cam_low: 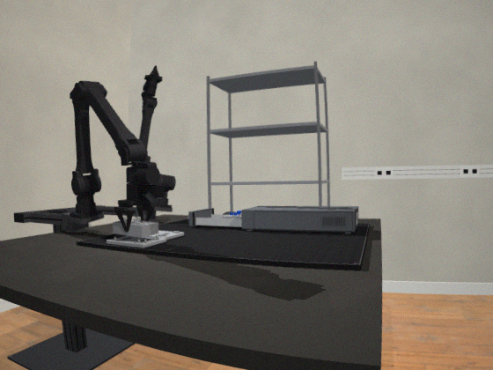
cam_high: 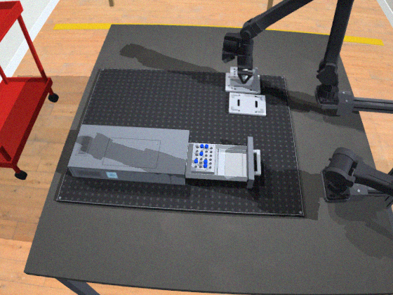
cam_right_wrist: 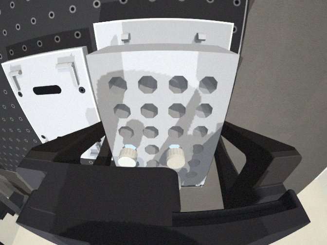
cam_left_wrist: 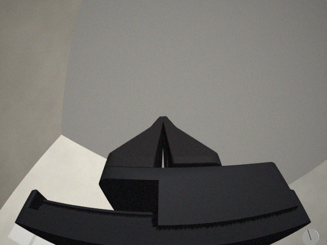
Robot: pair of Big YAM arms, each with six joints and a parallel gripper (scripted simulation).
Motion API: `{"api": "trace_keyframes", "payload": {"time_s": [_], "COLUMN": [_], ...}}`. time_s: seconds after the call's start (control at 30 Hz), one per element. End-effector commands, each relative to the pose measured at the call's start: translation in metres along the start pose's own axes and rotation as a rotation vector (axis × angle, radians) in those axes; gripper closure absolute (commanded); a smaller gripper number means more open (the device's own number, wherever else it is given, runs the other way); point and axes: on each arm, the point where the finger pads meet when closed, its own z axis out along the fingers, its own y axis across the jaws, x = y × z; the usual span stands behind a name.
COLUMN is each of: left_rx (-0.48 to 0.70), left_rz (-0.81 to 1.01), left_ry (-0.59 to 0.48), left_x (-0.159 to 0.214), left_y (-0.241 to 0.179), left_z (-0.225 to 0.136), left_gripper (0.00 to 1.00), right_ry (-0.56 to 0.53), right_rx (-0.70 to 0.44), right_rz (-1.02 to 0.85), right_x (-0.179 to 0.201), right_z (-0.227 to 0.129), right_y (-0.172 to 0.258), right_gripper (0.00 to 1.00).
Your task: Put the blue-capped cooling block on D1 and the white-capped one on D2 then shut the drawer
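Right gripper [cam_high: 245,78] [cam_low: 136,220] [cam_right_wrist: 164,131]: my fingers are clamped on the white-capped block.
White-capped block [cam_high: 233,72] [cam_low: 143,229] [cam_right_wrist: 163,97]: between my fingers, above D2 [cam_high: 229,86] [cam_low: 128,242] [cam_right_wrist: 163,31]; seating unconfirmed.
Block's look: pale, many open bores, two white caps visible nearest my palm.
Left gripper [cam_left_wrist: 163,117] [cam_low: 155,68]: closed on nothing, raised well apart.
D1 [cam_high: 248,104] [cam_right_wrist: 65,105]: beside my grip, still to be filled.
Blue-capped block [cam_high: 203,158]: away from my grip, in the open drawer [cam_high: 233,178] [cam_low: 217,221]; transfer and shutting remain.
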Motion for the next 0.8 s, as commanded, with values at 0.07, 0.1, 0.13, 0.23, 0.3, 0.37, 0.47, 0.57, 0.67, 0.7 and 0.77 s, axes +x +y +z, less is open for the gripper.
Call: {"api": "trace_keyframes", "payload": {"time_s": [0.07,0.1,0.13,0.23,0.3,0.37,0.47,0.57,0.67,0.7,0.77], "left_rx": [0.001,0.001,0.001,0.001,0.001,0.001,0.001,0.001,0.001,0.001,0.001], "left_rz": [0.008,0.008,0.008,0.008,0.008,0.008,0.008,0.008,0.008,0.008,0.008], "left_ry": [0.034,0.034,0.034,0.034,0.034,0.034,0.034,0.034,0.034,0.034,0.034], "left_x": [0.0226,0.0226,0.0226,0.0226,0.0226,0.0226,0.0226,0.0226,0.0226,0.0226,0.0226], "left_y": [-0.0024,-0.0024,-0.0024,-0.0024,-0.0024,-0.0024,-0.0024,-0.0024,-0.0024,-0.0024,-0.0024], "left_z": [0.0081,0.0081,0.0081,0.0081,0.0081,0.0081,0.0081,0.0081,0.0081,0.0081,0.0081], "left_gripper": [1.00,1.00,1.00,1.00,1.00,1.00,1.00,1.00,1.00,1.00,1.00], "right_ry": [-0.107,-0.107,-0.108,-0.116,-0.120,-0.126,-0.119,-0.117,-0.113,-0.112,-0.109], "right_rx": [0.025,0.025,0.025,0.027,0.029,0.030,0.028,0.028,0.027,0.027,0.026], "right_rz": [0.001,0.001,0.001,0.003,0.003,0.004,0.004,0.004,0.004,0.003,0.002], "right_x": [-0.0452,-0.0454,-0.0457,-0.0471,-0.0476,-0.0478,-0.0468,-0.0470,-0.0470,-0.0470,-0.0466], "right_z": [-0.0331,-0.0325,-0.0319,-0.0334,-0.0348,-0.0382,-0.0357,-0.0331,-0.0303,-0.0296,-0.0289], "right_y": [-0.0151,-0.0152,-0.0153,-0.0160,-0.0164,-0.0169,-0.0168,-0.0169,-0.0167,-0.0164,-0.0158], "right_gripper": [1.00,1.00,1.00,1.00,1.00,1.00,1.00,1.00,1.00,1.00,1.00]}}
